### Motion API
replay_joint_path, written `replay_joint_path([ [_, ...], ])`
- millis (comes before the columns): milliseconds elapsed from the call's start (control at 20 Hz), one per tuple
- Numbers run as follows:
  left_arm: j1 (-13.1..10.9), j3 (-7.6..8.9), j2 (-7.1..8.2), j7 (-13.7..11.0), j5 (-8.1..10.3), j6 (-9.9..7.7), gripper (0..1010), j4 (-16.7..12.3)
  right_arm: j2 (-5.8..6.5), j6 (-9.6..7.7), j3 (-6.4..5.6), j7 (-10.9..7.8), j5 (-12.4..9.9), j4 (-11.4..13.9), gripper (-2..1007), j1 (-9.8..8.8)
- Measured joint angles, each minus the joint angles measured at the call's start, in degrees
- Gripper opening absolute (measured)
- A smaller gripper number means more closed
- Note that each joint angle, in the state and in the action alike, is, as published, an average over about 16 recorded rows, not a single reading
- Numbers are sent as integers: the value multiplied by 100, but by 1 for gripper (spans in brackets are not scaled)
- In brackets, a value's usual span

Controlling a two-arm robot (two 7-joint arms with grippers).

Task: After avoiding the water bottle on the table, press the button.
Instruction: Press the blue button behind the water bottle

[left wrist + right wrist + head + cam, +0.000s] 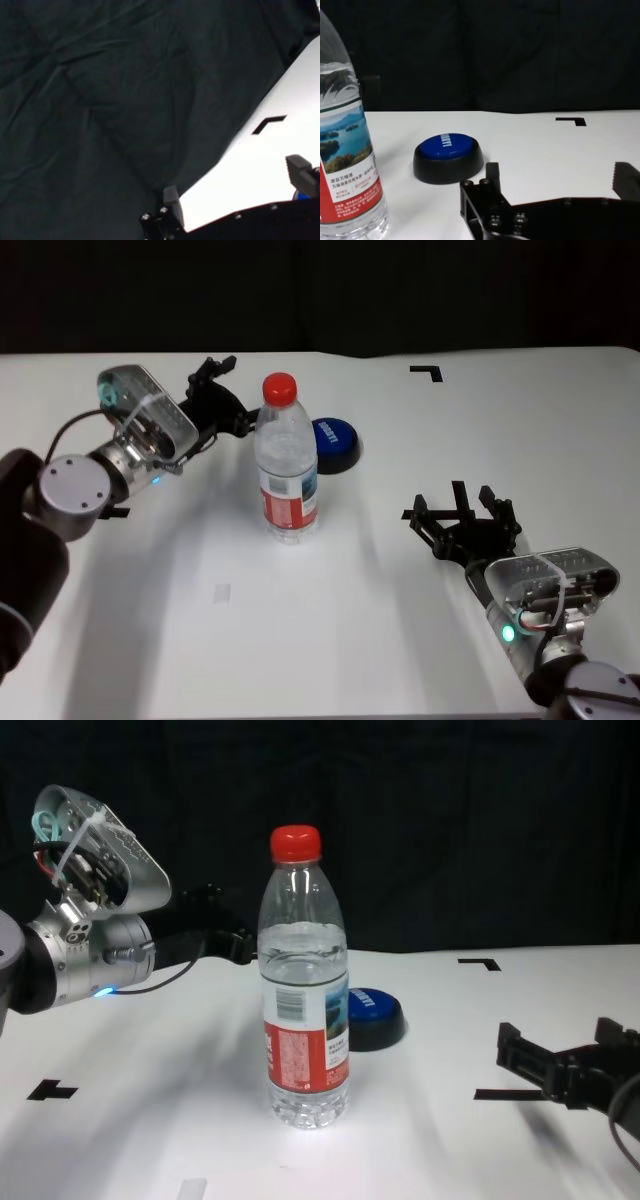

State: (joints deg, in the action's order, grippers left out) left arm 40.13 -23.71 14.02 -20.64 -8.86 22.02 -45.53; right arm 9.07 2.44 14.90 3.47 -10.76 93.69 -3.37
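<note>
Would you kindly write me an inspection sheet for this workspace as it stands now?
Surface: white table with black tape marks.
Job's things: water bottle upright, red cap on; blue button just behind it on the robot's right, unpressed.
Clutter: small pale patch on the near tabletop; nothing else seen.
Hands: left hand open, raised beside the bottle's left; right hand open, low on the right, empty.
Cables: wires at both wrists.
Surroundings: dark cloth backdrop.

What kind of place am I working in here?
Likely a robot test bench: a white table with black tape marks, dark curtain behind, and only a water bottle and button staged.
</note>
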Motion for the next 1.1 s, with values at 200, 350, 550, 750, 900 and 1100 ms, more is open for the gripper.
replay_joint_path([
  [200,116,-36,-68,35,-56,51,1003,191,0,0,0,0,0,0,1003,0],
  [350,195,-61,-112,55,-99,75,1003,327,0,0,0,0,0,0,1003,0],
  [550,281,-90,-160,61,-143,93,1003,468,0,0,0,0,0,0,1003,0],
  [750,345,-121,-198,51,-177,89,1003,576,0,0,0,0,0,0,1003,0],
  [900,379,-142,-222,48,-201,81,1003,657,0,0,0,0,0,0,1003,0],
  [1100,408,-161,-247,48,-223,81,1003,757,0,0,0,0,0,0,1003,0],
])
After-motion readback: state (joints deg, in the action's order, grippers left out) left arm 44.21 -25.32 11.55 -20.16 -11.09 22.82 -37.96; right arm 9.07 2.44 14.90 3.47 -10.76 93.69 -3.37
